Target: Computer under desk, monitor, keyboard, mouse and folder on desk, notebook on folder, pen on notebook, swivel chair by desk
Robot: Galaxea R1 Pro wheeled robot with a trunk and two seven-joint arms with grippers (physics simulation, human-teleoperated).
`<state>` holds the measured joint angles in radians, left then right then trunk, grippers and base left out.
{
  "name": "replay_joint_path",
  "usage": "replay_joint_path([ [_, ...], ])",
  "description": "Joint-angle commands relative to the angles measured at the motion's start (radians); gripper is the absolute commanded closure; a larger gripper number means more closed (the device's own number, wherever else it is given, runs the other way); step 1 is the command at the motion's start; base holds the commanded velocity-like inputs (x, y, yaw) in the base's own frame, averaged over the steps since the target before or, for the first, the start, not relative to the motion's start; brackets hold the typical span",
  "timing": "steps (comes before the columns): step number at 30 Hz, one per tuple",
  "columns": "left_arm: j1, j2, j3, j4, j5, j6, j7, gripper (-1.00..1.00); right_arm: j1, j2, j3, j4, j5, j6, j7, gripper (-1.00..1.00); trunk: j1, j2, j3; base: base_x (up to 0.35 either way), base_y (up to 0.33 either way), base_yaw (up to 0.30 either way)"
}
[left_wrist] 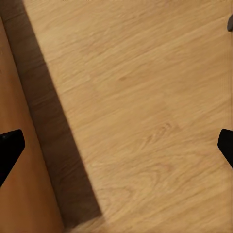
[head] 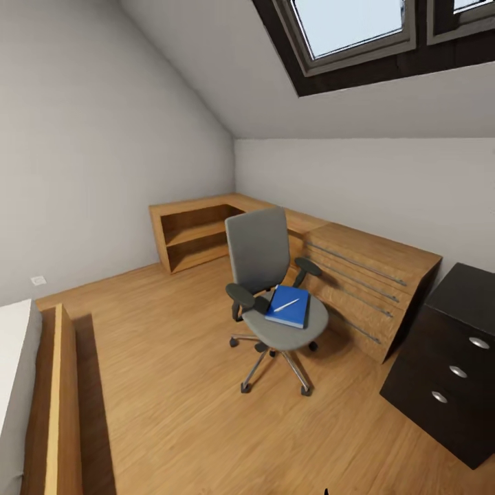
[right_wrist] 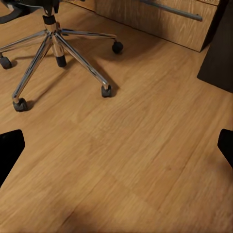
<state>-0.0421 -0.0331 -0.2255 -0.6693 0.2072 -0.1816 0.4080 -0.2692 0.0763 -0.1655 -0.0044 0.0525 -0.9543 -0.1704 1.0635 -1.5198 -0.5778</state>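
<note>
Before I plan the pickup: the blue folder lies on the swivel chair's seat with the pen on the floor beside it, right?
Not quite. The head view shows the pen lying on top of the folder, not on the floor. The folder does lie on the swivel chair seat.

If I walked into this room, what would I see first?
Probably the swivel chair, standing alone in the middle of the wooden floor. A bright blue folder lies on its seat with a white pen on top. Behind it runs a light wooden counter along the wall, under a skylight in the slanted ceiling.
</note>
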Motion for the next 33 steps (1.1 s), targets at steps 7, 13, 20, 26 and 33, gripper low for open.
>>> replay_joint_path([
  [7, -0.001, 0.001, -0.006, 0.0, 0.011, -0.006, 0.006, -1.0, -0.001, 0.0, -0.005, 0.0, 0.005, -0.003, -0.004, -1.0, -0.027, 0.049, 0.021, 0.0, 0.0, -0.003],
  [13, -0.001, 0.001, -0.006, 0.0, 0.011, -0.006, 0.006, -1.0, -0.001, -0.001, -0.005, 0.0, 0.005, -0.003, -0.003, -1.0, -0.05, 0.091, 0.04, 0.0, 0.0, -0.028],
  [20, -0.001, 0.001, -0.007, 0.0, 0.01, -0.007, 0.006, -1.0, -0.001, -0.001, -0.005, 0.0, 0.004, -0.003, -0.003, -1.0, -0.058, 0.105, 0.046, 0.0, 0.0, -0.218],
  [26, -0.001, 0.001, -0.009, 0.0, 0.009, -0.009, 0.006, -1.0, -0.001, -0.002, -0.005, 0.0, 0.005, -0.003, -0.003, -1.0, -0.058, 0.105, 0.046, 0.0, 0.0, -0.265],
  [33, -0.001, 0.001, -0.01, 0.0, 0.009, -0.009, 0.006, -1.0, -0.001, -0.004, -0.005, 0.0, 0.004, -0.003, -0.003, -1.0, -0.058, 0.105, 0.046, 0.0, 0.0, -0.28],
])
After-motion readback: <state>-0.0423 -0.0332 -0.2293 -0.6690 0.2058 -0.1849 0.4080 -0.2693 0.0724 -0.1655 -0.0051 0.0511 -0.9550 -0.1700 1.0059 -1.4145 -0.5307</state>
